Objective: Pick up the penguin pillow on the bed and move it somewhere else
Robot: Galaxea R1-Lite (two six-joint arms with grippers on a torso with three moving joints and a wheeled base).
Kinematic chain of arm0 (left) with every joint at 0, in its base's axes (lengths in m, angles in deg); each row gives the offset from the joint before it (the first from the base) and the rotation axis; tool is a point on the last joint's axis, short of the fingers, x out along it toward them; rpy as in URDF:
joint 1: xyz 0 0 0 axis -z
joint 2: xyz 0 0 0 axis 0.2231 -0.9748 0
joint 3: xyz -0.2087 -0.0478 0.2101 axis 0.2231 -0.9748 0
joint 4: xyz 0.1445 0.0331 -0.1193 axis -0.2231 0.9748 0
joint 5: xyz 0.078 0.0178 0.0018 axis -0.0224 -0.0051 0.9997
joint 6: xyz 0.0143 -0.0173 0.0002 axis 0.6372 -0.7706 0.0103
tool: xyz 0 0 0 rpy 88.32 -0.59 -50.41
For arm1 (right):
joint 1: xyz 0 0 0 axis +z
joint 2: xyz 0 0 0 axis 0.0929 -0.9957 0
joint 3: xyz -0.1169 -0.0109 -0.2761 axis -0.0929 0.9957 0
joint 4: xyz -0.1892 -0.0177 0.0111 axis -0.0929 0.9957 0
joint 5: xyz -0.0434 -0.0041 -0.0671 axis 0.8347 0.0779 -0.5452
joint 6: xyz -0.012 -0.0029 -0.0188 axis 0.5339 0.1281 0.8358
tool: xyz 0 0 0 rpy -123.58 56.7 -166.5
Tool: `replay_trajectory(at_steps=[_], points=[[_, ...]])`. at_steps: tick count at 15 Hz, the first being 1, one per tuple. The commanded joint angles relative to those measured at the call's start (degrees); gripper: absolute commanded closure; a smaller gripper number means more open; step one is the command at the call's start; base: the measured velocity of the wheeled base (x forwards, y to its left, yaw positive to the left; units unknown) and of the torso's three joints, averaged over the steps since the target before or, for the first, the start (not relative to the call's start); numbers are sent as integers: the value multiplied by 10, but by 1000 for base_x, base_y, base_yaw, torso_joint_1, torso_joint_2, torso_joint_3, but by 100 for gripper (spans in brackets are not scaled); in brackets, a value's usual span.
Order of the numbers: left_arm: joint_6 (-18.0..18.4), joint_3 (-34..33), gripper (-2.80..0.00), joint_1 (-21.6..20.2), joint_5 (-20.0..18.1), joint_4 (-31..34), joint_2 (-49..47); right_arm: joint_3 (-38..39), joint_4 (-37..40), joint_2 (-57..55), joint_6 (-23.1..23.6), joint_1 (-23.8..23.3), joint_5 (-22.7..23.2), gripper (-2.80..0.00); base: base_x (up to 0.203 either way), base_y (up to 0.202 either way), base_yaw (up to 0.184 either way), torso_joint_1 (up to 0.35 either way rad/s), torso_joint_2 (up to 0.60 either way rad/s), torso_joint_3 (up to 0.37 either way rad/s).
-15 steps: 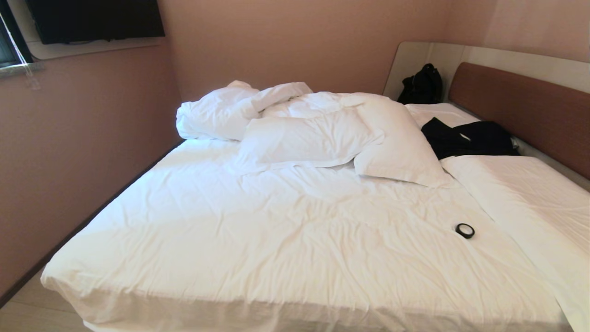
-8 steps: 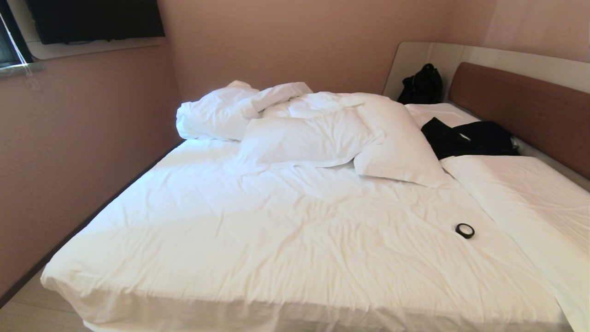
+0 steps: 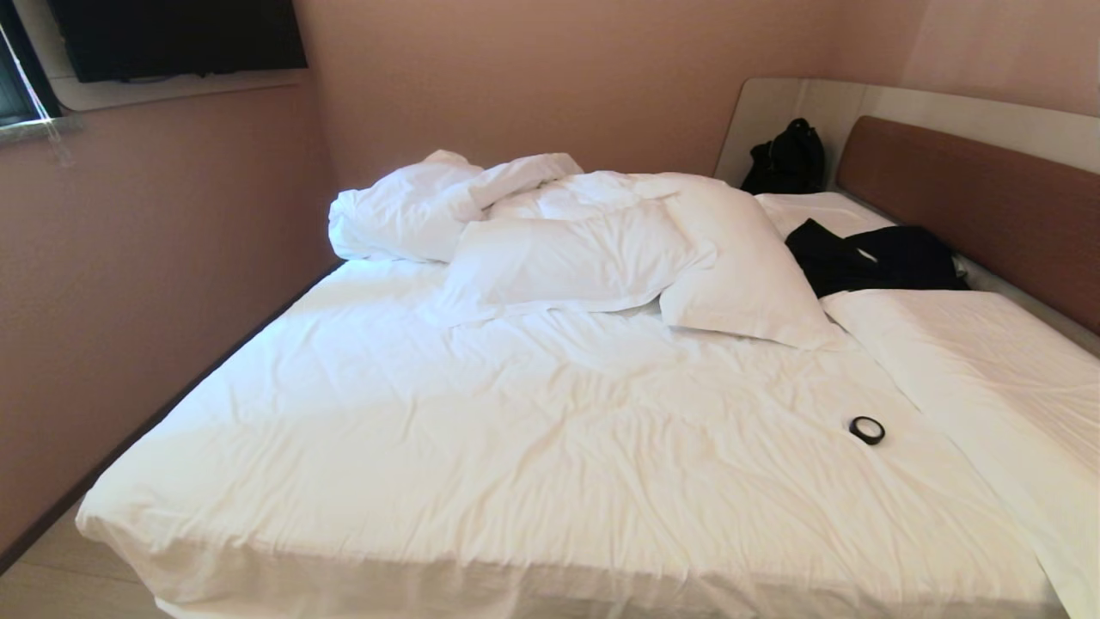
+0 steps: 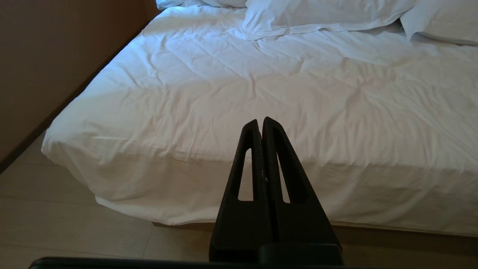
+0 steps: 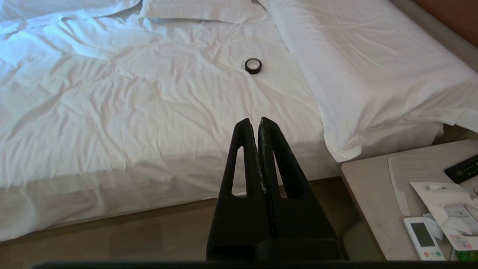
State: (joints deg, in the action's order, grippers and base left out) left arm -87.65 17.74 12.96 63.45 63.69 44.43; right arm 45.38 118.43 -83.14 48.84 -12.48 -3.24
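From my seat, both the left gripper [image 4: 261, 123] and the right gripper [image 5: 253, 123] have their fingers pressed together on nothing, short of the bed [image 3: 516, 481] edge. I can't find the penguin pillow in any view (only white pillows [image 3: 567, 258] and a black ring [image 3: 866, 430]).

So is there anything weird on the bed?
Yes. A small black ring lies alone on the bed, dark clothes sit by the headboard, and the duvet is bunched up. No penguin pillow shows.
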Motion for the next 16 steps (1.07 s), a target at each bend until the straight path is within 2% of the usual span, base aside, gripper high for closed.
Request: replay_trajectory(at_steps=[1,8,11,16], points=[[0,-1,0,0,0,0,0,-8,0,3,-1,7,-8,0,0,0,0,0,0,0],[0,-1,0,0,0,0,0,-57,-16,-3,4,30,-20,0,0,0,0,0,0,0],[0,-1,0,0,0,0,0,-31,-14,14,6,33,-21,0,0,0,0,0,0,0],[0,-1,0,0,0,0,0,-20,-16,35,52,74,-29,0,0,0,0,0,0,0]])
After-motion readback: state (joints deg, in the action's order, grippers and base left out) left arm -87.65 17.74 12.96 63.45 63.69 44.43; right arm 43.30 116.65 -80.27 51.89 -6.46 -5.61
